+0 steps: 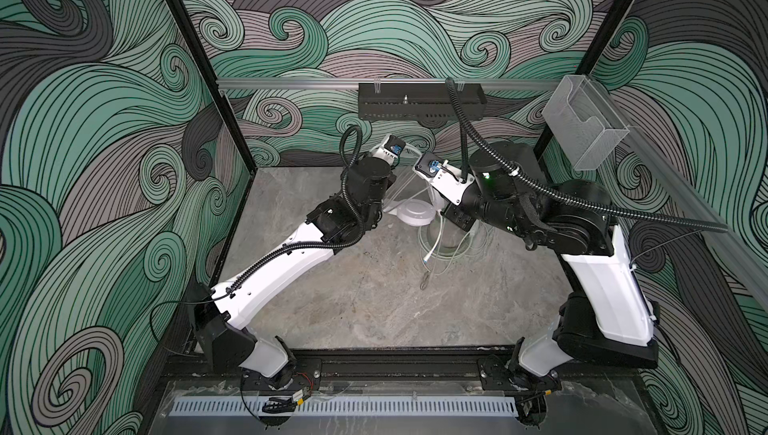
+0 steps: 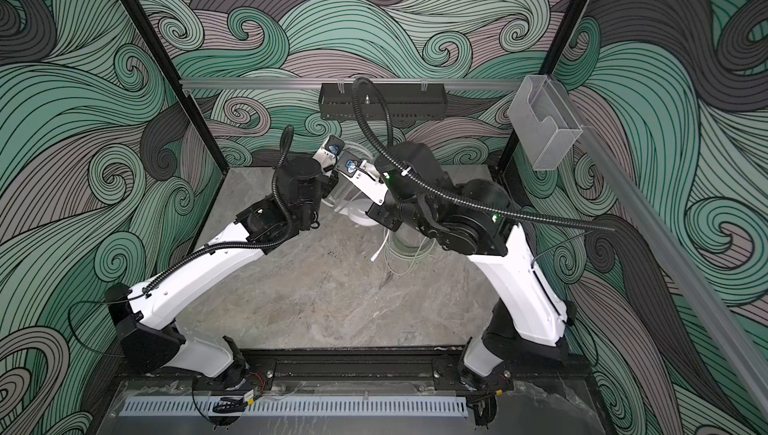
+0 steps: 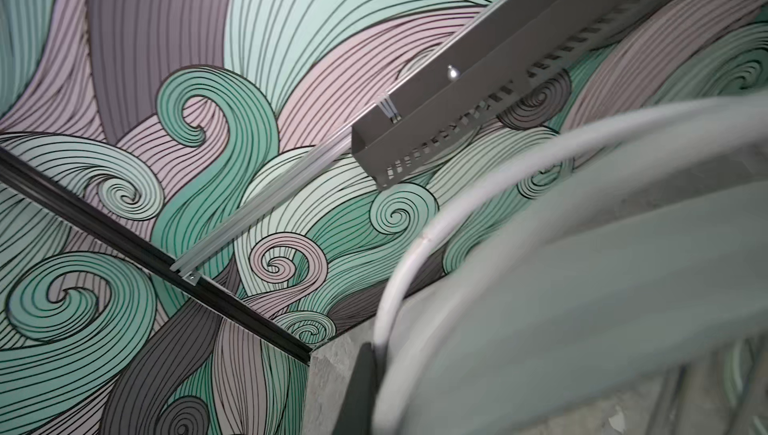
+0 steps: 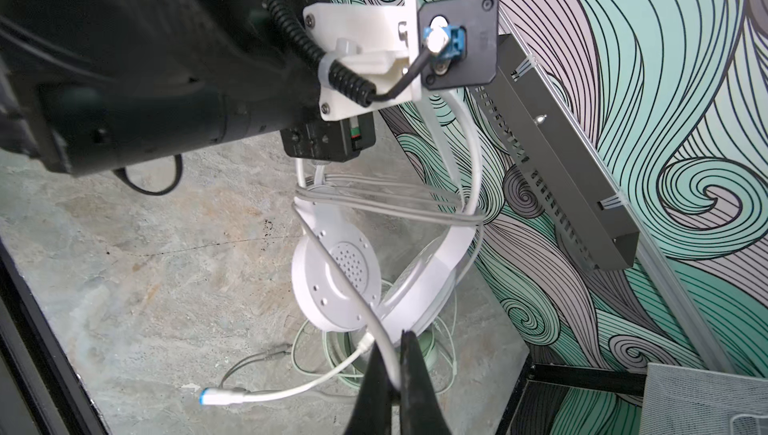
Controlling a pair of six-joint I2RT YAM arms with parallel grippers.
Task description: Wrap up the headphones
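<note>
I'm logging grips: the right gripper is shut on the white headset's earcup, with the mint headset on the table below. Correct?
Not quite. The right gripper is shut on the cable of the white headset, not its earcup: the right wrist view shows the cable pinched between the jaws, short of the earcup. The mint headset is on the table below.

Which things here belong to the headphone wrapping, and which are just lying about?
Job: white headphones; their white cable, pinched in the right gripper; mint headphones on the table.
Just there: black slotted tray; grey mesh holder.
</note>
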